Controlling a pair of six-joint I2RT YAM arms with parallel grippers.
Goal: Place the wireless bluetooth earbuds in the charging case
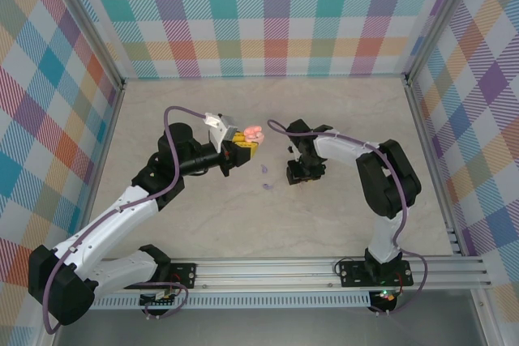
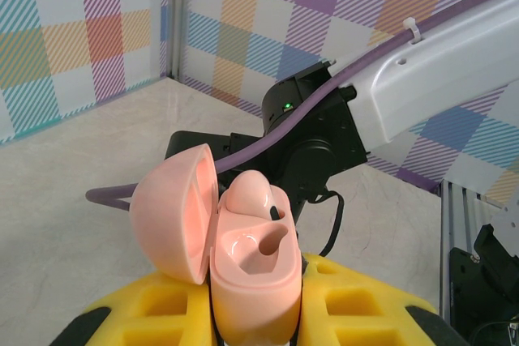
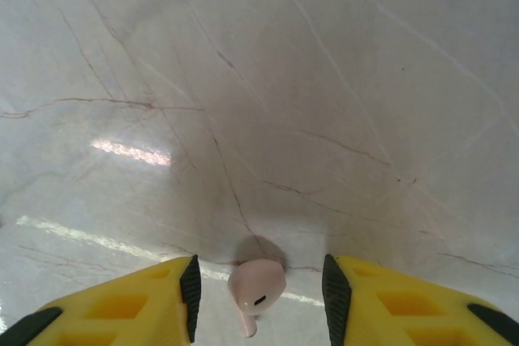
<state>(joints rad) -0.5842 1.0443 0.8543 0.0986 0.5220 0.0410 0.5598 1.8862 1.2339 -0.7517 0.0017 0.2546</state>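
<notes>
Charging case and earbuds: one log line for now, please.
left gripper: shut on open charging case | case: one seated earbud, one empty socket | right gripper: open, straddling loose pink earbud on table

Table (image 1: 243,228), as I see it from the top external camera: a pale beige, marble-patterned top crossed by thin brown veins, with an aluminium rail (image 1: 268,269) along its near edge. Near the middle lie 2 tiny items, a first purple earbud (image 1: 264,169) and, slightly nearer the rail, a second purple earbud (image 1: 268,186). They sit close together without touching, too small for me to tell their orientation. In my right wrist view, 1 pale pink earbud (image 3: 256,285) rests directly on the glossy surface, stem toward the camera, with a soft shadow behind it.
</notes>
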